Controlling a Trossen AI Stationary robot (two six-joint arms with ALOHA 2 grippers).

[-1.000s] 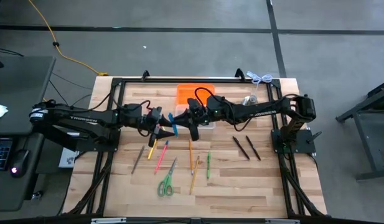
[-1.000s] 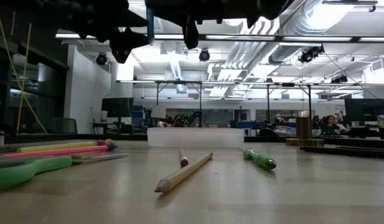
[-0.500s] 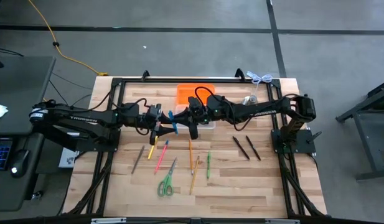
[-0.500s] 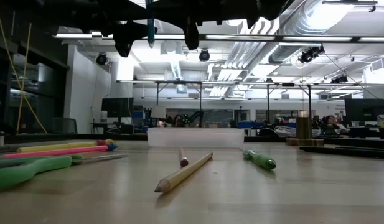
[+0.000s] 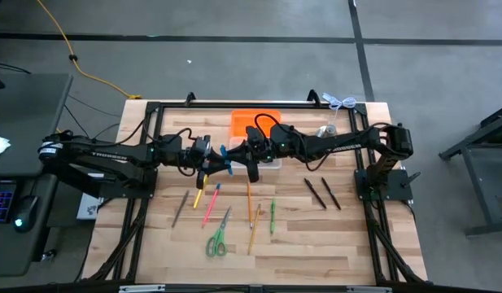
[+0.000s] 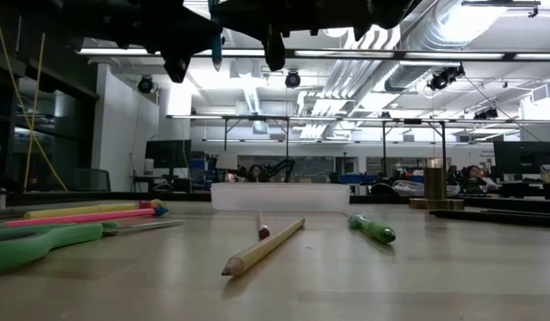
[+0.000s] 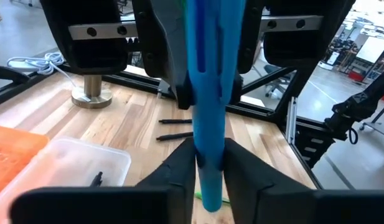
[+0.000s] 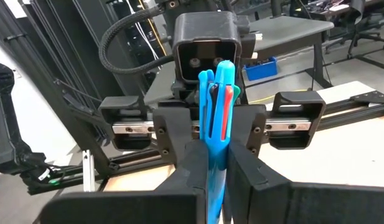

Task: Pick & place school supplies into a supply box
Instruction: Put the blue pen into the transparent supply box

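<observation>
Blue pen (image 7: 207, 106): held in the air between the two arms, above the table and just in front of the supply box; both grippers have their fingers on it.
Left gripper (image 5: 208, 165): reaches in from the left, its fingers closed against the pen's sides, as the left wrist view shows.
Right gripper (image 5: 252, 172): reaches in from the right, jaws pinching the same pen, seen in the right wrist view with the pen (image 8: 218, 118) upright between its fingers.
Supply box (image 5: 255, 152): clear, at the far middle of the table, its orange lid (image 5: 255, 121) lying open behind it; a small dark item seems to lie inside, though it is hard to make out.
Left on the table: a yellow marker (image 5: 198, 196), pink pen (image 5: 211, 204), grey pencil (image 5: 180, 209), green-handled scissors (image 5: 217, 238), orange pencil (image 5: 249, 201), wooden pencil (image 5: 255, 229), green pen (image 5: 272, 216), and two dark pens (image 5: 322, 194) towards the right.
Metal bell (image 5: 330, 129): stands right of the box.
</observation>
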